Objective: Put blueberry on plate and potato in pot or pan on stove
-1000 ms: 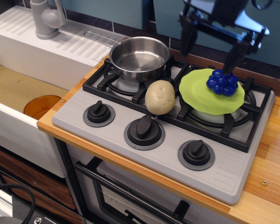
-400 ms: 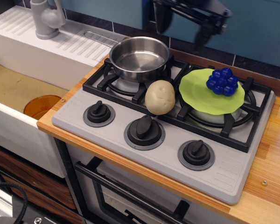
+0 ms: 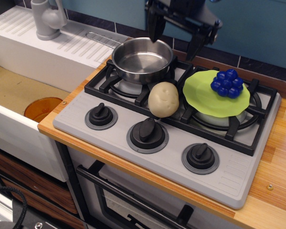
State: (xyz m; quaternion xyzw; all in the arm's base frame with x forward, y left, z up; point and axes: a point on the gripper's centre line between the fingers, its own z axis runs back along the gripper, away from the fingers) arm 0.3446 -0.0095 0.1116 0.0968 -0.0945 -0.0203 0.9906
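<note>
- pincer (image 3: 174, 45): positioned above the rear edge of the stove, over the far rim of the pot; fingers spread wide apart, one fingertip (image 3: 154, 34) over the pot rim, the other nearer the plate; nothing is held between them.
- pot (image 3: 142, 59): shiny steel saucepan standing upright on the rear-left burner grate; interior bare; its thin wire handle extends left toward the sink drainboard (image 3: 62, 40).
- potato (image 3: 163, 99): pale beige oval, resting on the front edge of the grate, just beside the pot and close to the plate; not inside the pot.
- plate (image 3: 205, 98): lime-green disc lying on the right burner grate, slightly tilted.
- blueberry (image 3: 227, 83): deep-blue cluster sitting on the far right part of the plate, touching its surface.
- stove (image 3: 229, 179): grey cooktop with black grates and three black knobs along the front.
- worktop (image 3: 276, 191): wooden surface carrying the stove.
- faucet (image 3: 47, 19): grey, at the far left behind the drainboard.
</note>
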